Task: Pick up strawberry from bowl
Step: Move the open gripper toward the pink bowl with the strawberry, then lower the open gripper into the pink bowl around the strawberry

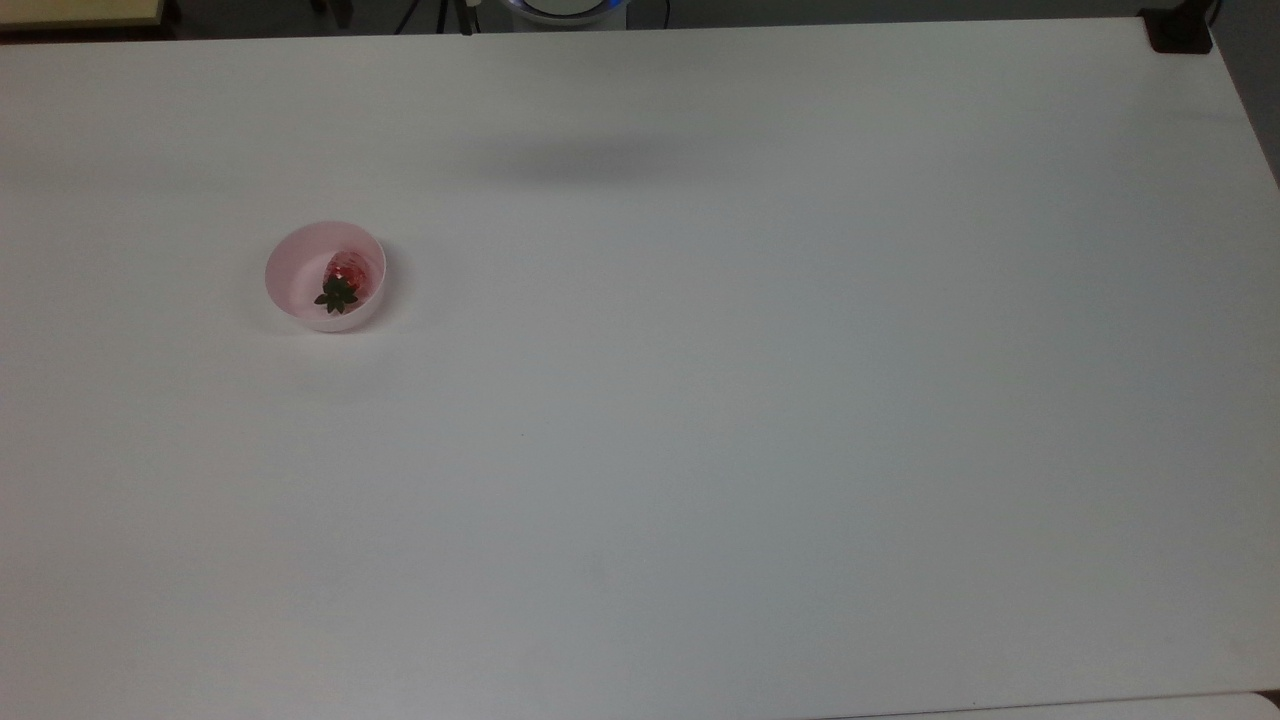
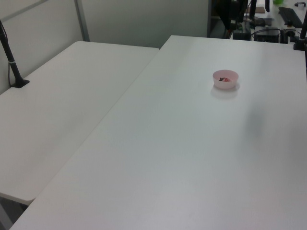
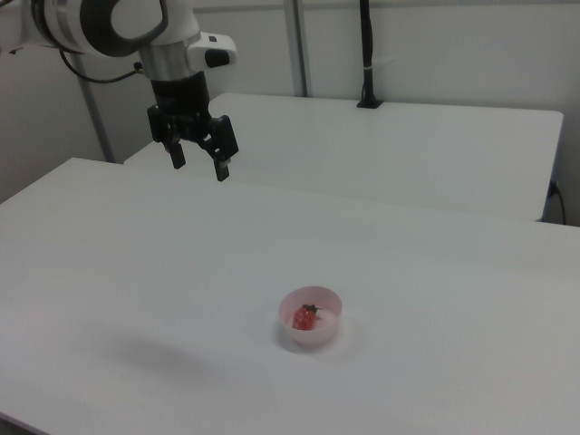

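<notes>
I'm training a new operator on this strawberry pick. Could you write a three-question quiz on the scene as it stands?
1. True or false: the strawberry lies inside the pink bowl.
2. In the right view, the gripper is: A) inside the bowl, B) high above the white table, up and to the right view's left of the bowl, C) holding the strawberry.
3. Fill in: the gripper's fingers are ___.

Key: 1 true; 2 B; 3 open.
</notes>
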